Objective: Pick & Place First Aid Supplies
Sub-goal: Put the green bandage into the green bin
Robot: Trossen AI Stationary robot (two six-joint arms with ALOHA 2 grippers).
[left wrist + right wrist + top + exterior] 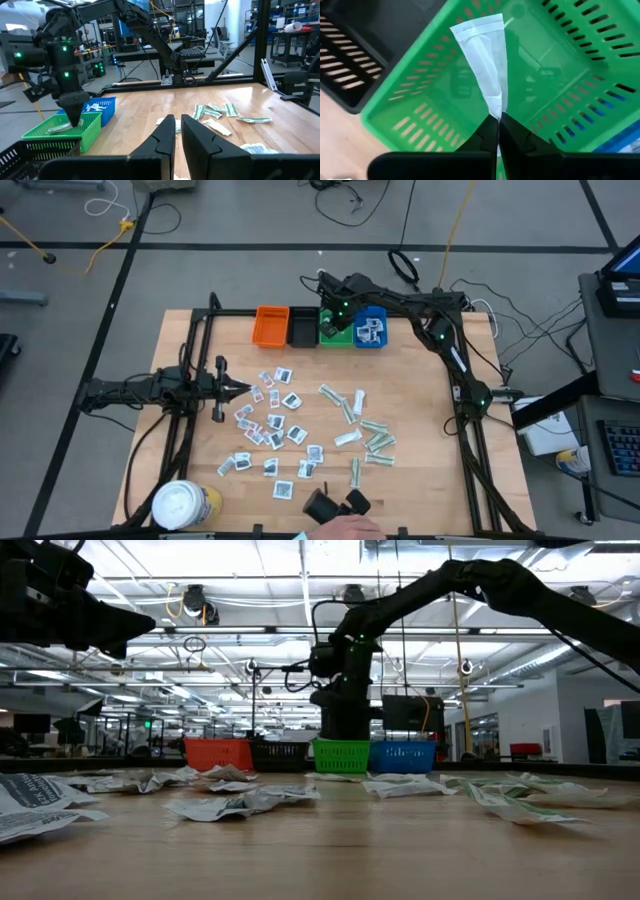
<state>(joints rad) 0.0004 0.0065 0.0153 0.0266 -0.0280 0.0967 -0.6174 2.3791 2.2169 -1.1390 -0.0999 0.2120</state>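
Observation:
My right gripper points down over the green bin, shut on a pale strip wrapper that reaches into the bin. Many first aid supplies lie flat on the wooden table: white sachets left of centre and green-white strips to their right. The blue bin holds a few white sachets. My left gripper waits level at the table's left side, its fingers almost together with nothing between them. My right gripper pinches one narrow end of the strip wrapper between its two fingertips, coming from above and pointing steeply down. The wrapper hangs below the fingers inside the green bin, widening toward its free end. Whether that end touches the bin's floor I cannot tell.
An orange bin and a black bin stand left of the green one along the far edge. A white-lidded yellow tub sits at the near left corner. A person's hand and black objects are at the near edge.

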